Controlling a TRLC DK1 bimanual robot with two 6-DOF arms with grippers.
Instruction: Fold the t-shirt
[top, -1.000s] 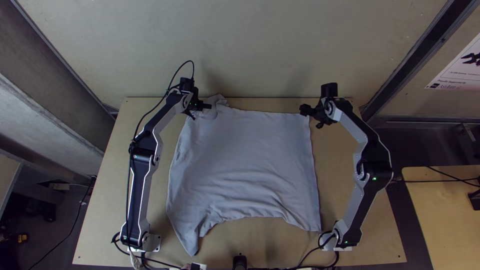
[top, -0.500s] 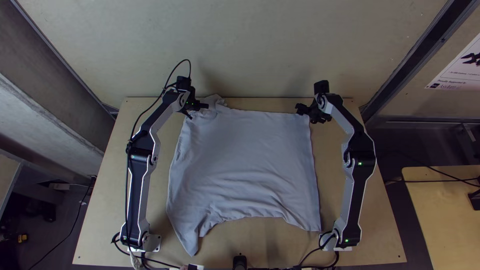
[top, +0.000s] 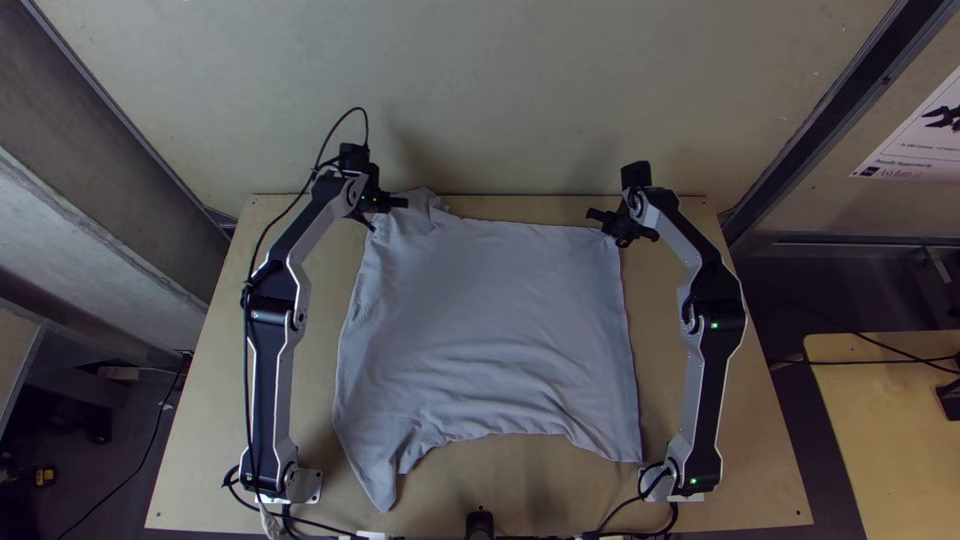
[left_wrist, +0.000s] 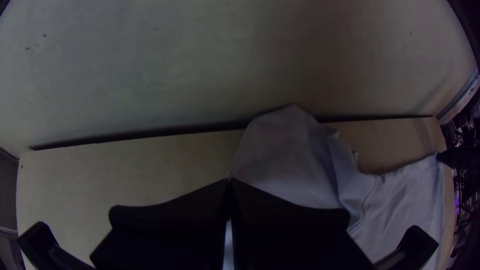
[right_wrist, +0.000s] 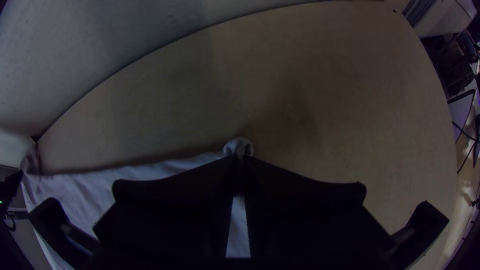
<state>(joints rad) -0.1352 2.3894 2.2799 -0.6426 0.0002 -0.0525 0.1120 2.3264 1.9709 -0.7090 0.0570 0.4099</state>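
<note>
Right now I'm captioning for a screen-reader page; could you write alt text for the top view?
A pale t-shirt lies mostly spread on a light wooden table, with the left claw at its far left corner and the right claw at its far right. Ripples cross its near part.

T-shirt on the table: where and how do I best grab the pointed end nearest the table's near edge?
Probably pinch the t-shirt at that end's narrow tip, coming down from above with the jaws straddling it left and right. It tapers to a point and bare table shows on both sides, so the jaws should have room.
</note>
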